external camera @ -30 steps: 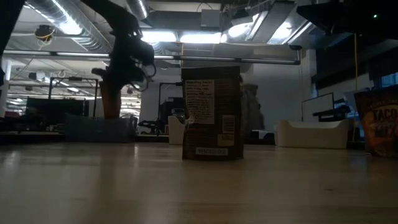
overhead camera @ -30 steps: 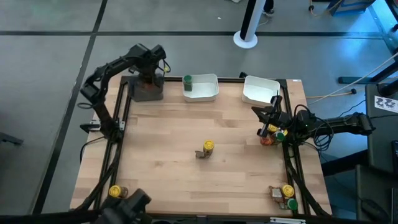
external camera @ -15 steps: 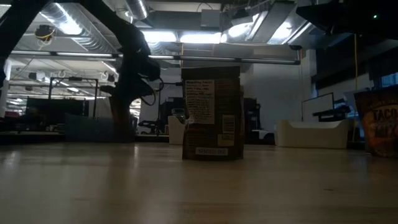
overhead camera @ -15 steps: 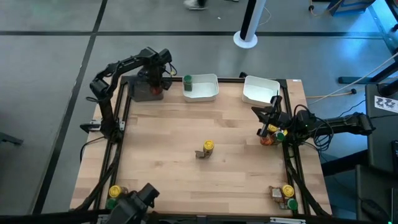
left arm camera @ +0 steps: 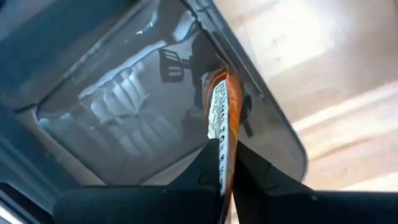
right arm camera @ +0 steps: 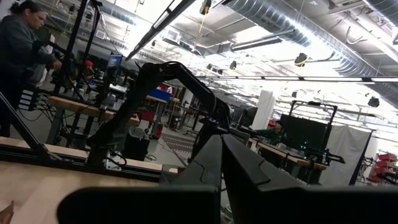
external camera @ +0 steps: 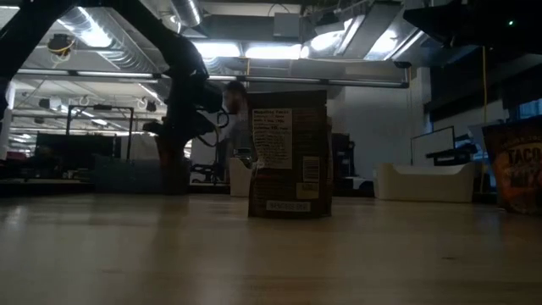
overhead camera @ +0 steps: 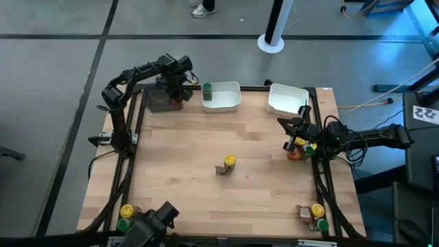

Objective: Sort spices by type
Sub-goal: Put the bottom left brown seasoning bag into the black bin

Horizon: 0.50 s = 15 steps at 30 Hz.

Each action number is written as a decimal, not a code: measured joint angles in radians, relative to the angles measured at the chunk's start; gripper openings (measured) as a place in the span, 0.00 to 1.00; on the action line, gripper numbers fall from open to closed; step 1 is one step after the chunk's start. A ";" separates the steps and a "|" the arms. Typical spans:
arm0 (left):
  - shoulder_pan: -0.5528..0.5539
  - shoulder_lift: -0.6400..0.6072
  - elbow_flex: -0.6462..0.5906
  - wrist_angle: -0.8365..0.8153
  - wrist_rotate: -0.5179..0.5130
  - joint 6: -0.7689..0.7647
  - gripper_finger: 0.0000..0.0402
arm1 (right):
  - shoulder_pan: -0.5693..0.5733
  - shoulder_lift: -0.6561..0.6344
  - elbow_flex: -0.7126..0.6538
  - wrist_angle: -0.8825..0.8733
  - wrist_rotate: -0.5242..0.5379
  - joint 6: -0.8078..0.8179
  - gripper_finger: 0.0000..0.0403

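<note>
Left end effector [left arm camera: 222, 163]: over the dark tray [overhead camera: 159, 101] at the desk's [overhead camera: 206, 151] far left corner, clamped on an orange packet [left arm camera: 221, 118]. Right end effector [overhead camera: 296, 139]: closed, empty, at the right edge beside spice jars [overhead camera: 302, 149]. Yellow-lidded jar [overhead camera: 230, 161]: desk centre.

Low view dim, backlit by ceiling lights [external camera: 254, 51] (glare); foreground perhaps soft.

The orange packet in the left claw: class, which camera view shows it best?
The left wrist view: the orange packet sits edge-on between the left claw fingers, over the dark tray. The high view barely shows it; the low view shows a dark shape; the right wrist view shows nothing.
</note>
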 joint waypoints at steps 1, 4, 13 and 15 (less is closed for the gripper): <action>0.000 0.000 0.000 0.001 0.000 -0.014 0.04 | 0.000 0.000 0.000 0.000 0.000 0.000 0.04; 0.001 0.000 0.000 -0.005 -0.001 -0.027 0.09 | 0.000 0.000 0.000 0.000 0.000 0.000 0.04; 0.001 -0.002 0.006 -0.012 -0.001 -0.039 0.30 | 0.000 0.000 0.000 0.000 0.000 0.000 0.04; 0.001 -0.003 0.019 -0.023 -0.001 -0.039 0.32 | 0.000 0.000 0.000 0.000 0.000 0.000 0.04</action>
